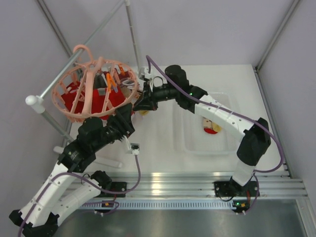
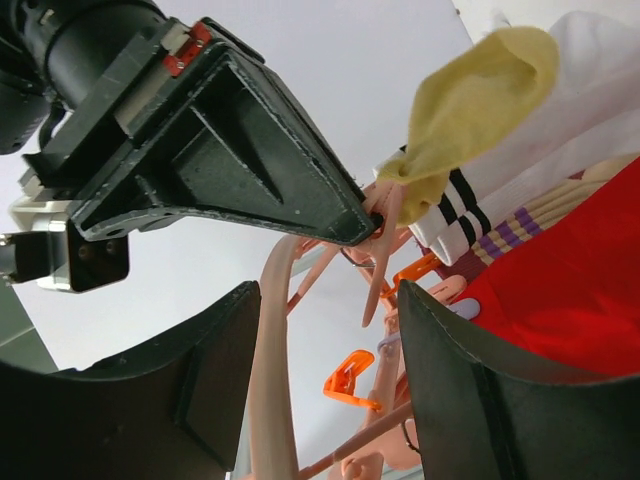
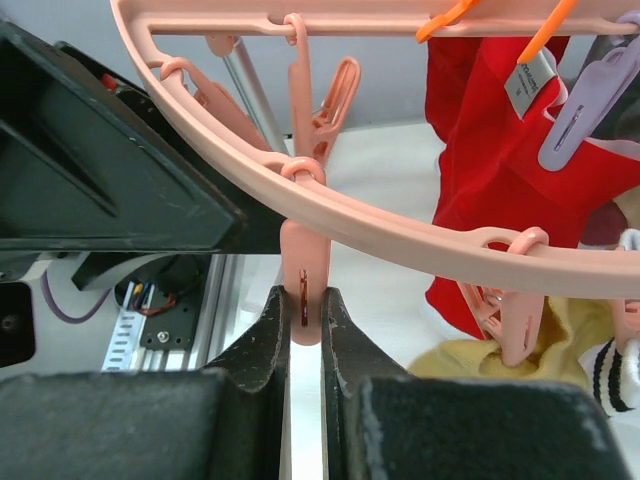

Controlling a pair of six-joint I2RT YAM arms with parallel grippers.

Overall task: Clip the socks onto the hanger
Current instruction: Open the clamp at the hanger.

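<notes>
right gripper (image 3: 305,300) clenched on clip (image 3: 296,258) under hanger (image 3: 400,225) — left gripper (image 2: 330,300) released, astride spoke (image 2: 270,350)

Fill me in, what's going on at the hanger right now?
The right arm's fingers are shut on a small peach-pink plastic clip dangling from the round peach-pink plastic drying hanger. The left arm's fingers stand open just beneath, straddling a hanger bar, gripping nothing. A mustard-yellow sock, a white black-striped sock and a red sock hang close by.
</notes>
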